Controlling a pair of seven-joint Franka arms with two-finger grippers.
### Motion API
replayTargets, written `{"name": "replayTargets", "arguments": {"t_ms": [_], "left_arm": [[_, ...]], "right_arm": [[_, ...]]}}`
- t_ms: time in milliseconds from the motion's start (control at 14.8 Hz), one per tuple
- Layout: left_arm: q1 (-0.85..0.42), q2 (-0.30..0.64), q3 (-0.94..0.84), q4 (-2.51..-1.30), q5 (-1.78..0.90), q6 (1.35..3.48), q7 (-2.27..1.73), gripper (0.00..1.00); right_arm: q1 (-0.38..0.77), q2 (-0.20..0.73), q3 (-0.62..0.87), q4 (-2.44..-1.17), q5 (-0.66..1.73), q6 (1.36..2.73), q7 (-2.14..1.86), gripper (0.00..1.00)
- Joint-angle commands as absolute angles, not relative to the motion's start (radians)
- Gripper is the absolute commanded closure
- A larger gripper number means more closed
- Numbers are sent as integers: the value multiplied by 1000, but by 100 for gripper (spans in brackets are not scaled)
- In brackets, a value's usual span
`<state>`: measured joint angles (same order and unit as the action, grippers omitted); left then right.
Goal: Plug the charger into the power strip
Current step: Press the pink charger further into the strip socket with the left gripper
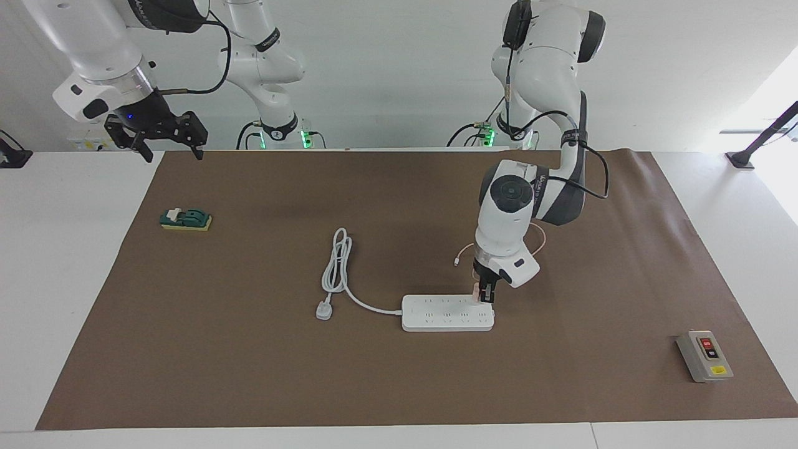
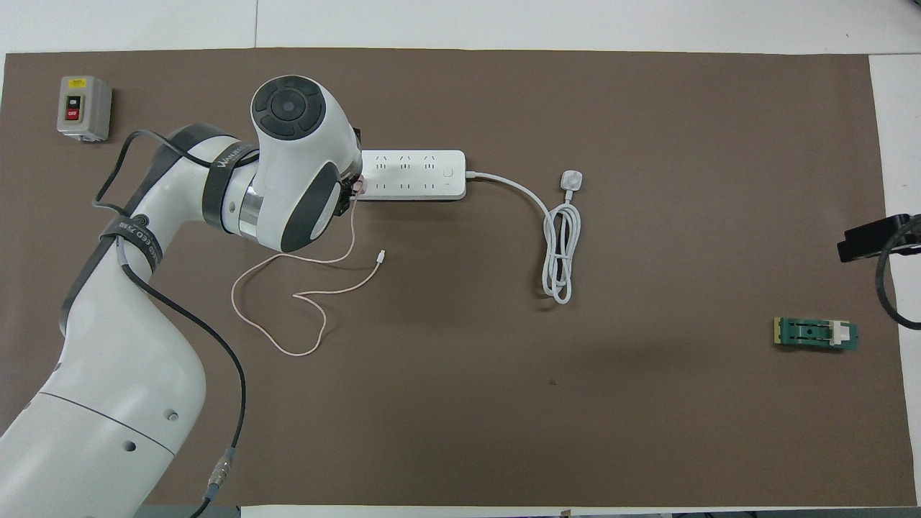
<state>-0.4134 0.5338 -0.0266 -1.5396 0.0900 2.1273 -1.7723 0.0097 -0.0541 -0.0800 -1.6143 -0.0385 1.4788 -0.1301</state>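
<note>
Hanging high over the counter [image 1: 75, 262] edge at the right arm's end, close to the robots, the right pincer [image 1: 169, 148] waits with its fingers spread wide and nothing between them. Only a dark tip of it shows in the overhead view.

On the brown mat [image 1: 399, 386], toward that same end, lies a green switch block [image 1: 186, 219] on a yellow base, well apart from everything else.

Farther out, near the middle, the strip's thick white cord [image 2: 557, 252] lies folded in a long loop, with its white plug [image 1: 323, 310] at the end away from the robots.

Toward the left arm's end, the thin pink cable [image 2: 288, 316] wanders over the mat in loose curves, its small free end [image 2: 381, 255] resting nearer to the robots than the strip.

The left arm reaches down from its base, and the left pincer [image 1: 484, 295] stands upright over the end of the strip [image 1: 436, 318] that lies toward the left arm's end. Its fingers are clamped shut on the charger [image 1: 477, 292], a small pink cube seen just at the fingertips. The charger sits at the strip's row of sockets nearer to the robots; whether its pins are fully seated cannot be told. In the overhead view the arm's wrist covers that end of the strip, and only a pink sliver shows at its edge.

Farthest out, near the mat's corner at the left arm's end, stands a grey box [image 1: 704, 355] with red and black buttons.
</note>
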Motion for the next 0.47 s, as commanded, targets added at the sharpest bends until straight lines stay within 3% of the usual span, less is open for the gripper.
{"name": "replayTargets", "arguments": {"t_ms": [0,404], "left_arm": [[-416,591,-20,-1549,118,2163,-1833,100],[-416,610,-18,-1531,120,2158,-1861,100]], "right_arm": [[5,-78,-75,-1640,-58,1476,-147,0],[5,-78,-75,-1640,-58,1476,-147,0]]}}
